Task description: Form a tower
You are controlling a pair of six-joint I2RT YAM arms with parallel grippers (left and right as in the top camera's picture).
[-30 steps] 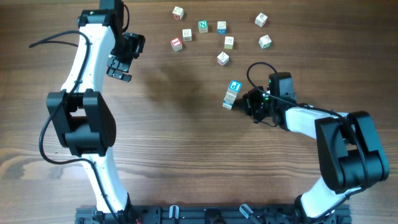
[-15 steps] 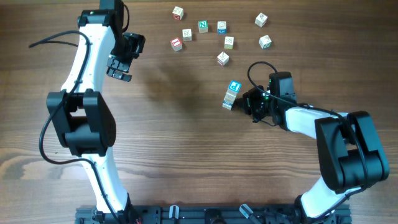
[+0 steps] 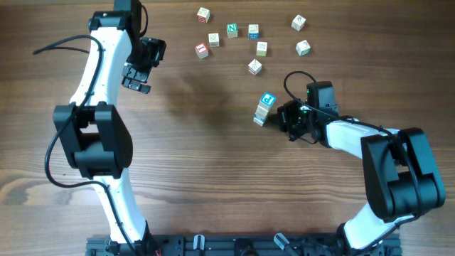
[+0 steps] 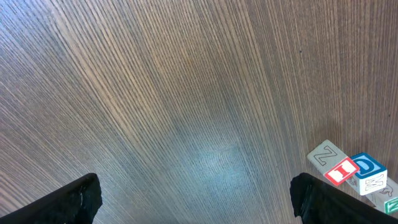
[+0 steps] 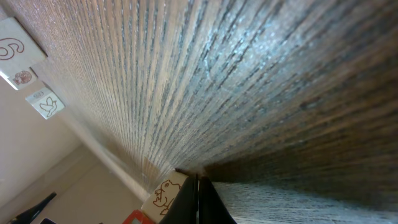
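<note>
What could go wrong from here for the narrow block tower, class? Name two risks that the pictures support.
1. The shut right hand sits close beside the tower; a small sideways move might topple it.
2. The loose cubes lie beyond the tower, so that arm reaching for one could clip the stack.

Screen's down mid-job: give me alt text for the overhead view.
A short tower of letter cubes, blue face on top, stands on the wooden table, with the shut jaws of the right arm close beside it. Nine loose cubes lie scattered beyond it; the left arm hangs at the left, jaws open.
</note>
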